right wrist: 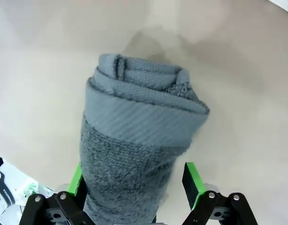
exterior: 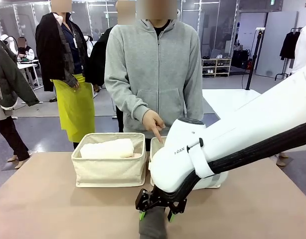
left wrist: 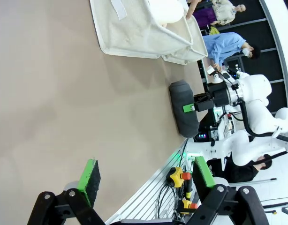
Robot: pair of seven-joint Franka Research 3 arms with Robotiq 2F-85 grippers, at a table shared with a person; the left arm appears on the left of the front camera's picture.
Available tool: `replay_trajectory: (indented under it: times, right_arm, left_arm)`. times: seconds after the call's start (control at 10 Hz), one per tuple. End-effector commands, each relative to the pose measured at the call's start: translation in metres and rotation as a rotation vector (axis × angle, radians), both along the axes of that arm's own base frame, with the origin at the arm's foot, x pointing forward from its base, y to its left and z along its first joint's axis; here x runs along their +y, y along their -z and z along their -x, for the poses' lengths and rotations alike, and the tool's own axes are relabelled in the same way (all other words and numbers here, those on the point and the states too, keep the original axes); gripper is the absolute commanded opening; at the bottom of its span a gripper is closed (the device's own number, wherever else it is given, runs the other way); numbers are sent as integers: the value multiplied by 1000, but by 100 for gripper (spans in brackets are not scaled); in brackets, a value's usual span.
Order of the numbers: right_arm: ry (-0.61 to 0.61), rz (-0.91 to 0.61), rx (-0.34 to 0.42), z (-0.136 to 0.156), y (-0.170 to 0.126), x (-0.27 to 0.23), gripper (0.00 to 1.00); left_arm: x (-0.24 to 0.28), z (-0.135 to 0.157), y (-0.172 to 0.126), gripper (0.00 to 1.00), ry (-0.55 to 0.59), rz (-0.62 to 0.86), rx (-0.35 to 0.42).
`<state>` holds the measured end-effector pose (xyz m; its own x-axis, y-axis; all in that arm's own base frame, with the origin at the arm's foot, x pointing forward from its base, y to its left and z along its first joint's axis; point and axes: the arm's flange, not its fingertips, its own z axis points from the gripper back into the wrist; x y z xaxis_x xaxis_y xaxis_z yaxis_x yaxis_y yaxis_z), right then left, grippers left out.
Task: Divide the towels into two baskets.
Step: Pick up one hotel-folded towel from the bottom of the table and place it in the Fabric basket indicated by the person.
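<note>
Front view showed the right gripper (exterior: 155, 215) at the bottom centre, its green pads straddling the grey towel (exterior: 153, 226) lying on the tan table (exterior: 43, 199). Whether the pads pressed the cloth could not be told there. Behind it stood two cream baskets: the left basket (exterior: 109, 172) in the middle held a pale towel (exterior: 108, 148), and the right basket (exterior: 157, 144) was mostly hidden by the white arm. A person in a grey hoodie stood at the far side, one hand (exterior: 154, 123) pointing down at the right basket's rim.

Right wrist view brought the grey towel (right wrist: 134, 154) close, its rolled end facing upward in the frame, between the two pads (right wrist: 191, 180). The jaws stood wide around it, with a sliver of gap at the right pad, so a firm grip could not be told.

Left wrist view showed the left gripper (left wrist: 146, 180) at the bottom, jaws spread wide and empty above bare table. At right of centre lay the grey towel (left wrist: 181, 105) with the right gripper (left wrist: 191, 107) on it, and the baskets (left wrist: 148, 33) sat along the top edge.
</note>
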<state>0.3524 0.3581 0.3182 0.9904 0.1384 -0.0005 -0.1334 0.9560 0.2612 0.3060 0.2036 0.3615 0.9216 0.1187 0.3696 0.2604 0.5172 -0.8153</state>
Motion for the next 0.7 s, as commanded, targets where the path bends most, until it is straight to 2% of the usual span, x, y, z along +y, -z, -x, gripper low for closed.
replay_trajectory:
  times: [0.0, 0.1, 0.6]
  right_arm:
    - [35, 37, -5, -3, 12, 14, 96]
    - [26, 34, -8, -2, 14, 15, 89]
    - [19, 34, -13, 0, 15, 16, 39]
  left_arm:
    - [1, 2, -3, 100, -1, 10, -18]
    - [1, 2, -3, 100, -1, 10, -18]
    - [1, 2, -3, 100, -1, 10, -18]
